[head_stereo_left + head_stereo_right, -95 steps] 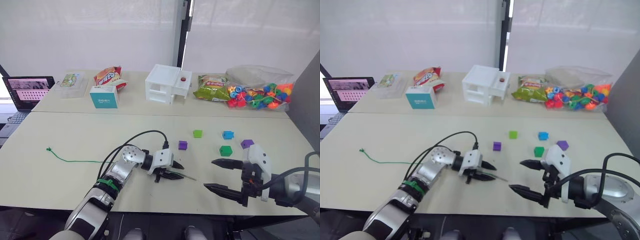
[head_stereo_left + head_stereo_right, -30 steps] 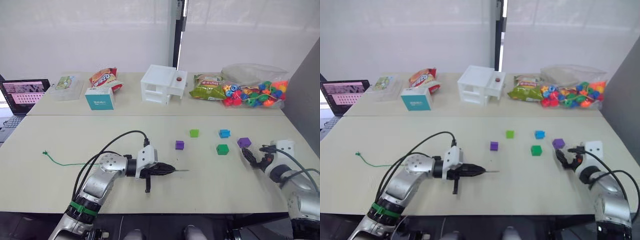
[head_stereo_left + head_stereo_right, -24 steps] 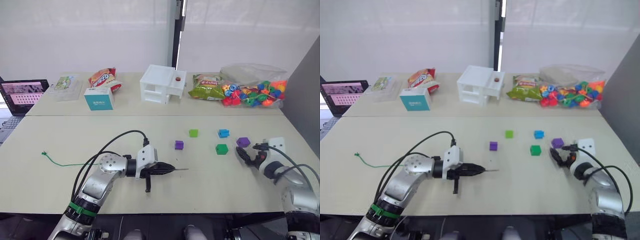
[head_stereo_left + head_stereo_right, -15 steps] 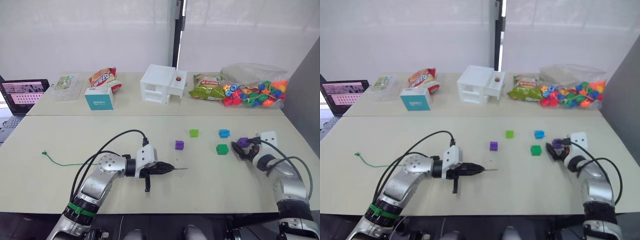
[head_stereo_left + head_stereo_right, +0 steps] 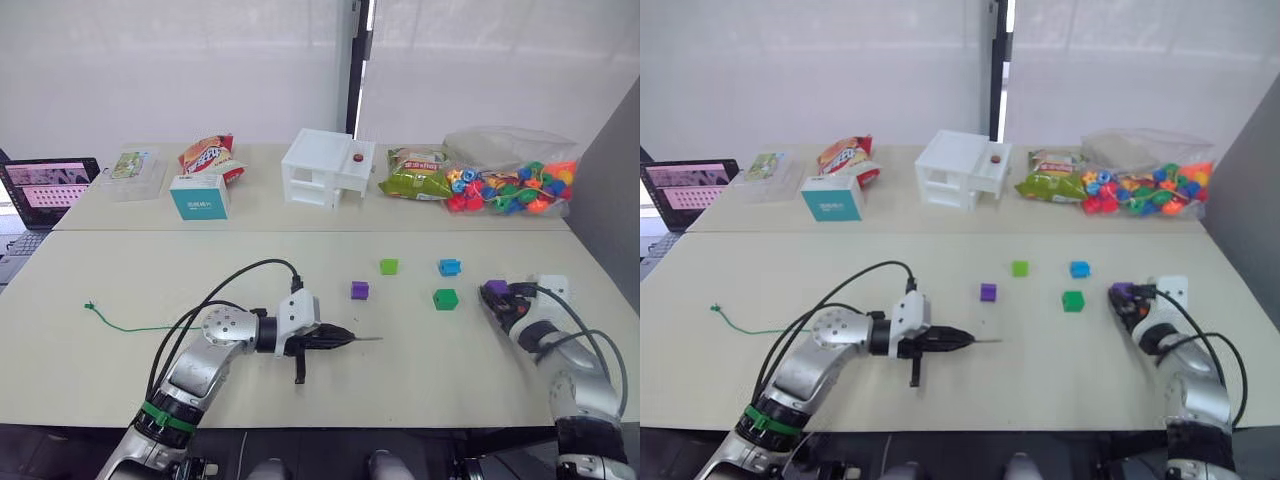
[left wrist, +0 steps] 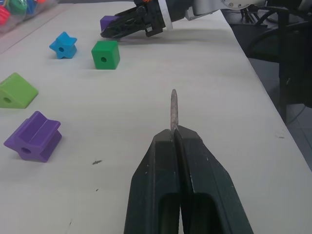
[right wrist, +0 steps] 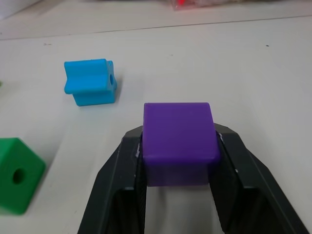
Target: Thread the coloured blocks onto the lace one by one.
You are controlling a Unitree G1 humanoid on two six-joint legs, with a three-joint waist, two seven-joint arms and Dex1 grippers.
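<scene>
The lace [image 5: 130,325] trails across the table [image 5: 120,270] from its knotted end at nine o'clock into the left gripper [image 5: 340,339], whose fingers are pinched tight on the grey tip [image 6: 173,109], which points toward three o'clock. Beyond it lie a purple block [image 5: 360,290], a light green block [image 5: 389,266], a dark green block [image 5: 445,298] and a blue block [image 5: 449,267], all apart. At three o'clock the right gripper [image 7: 179,146] has its fingers closed around the second purple block [image 7: 179,132], near the dark green one.
</scene>
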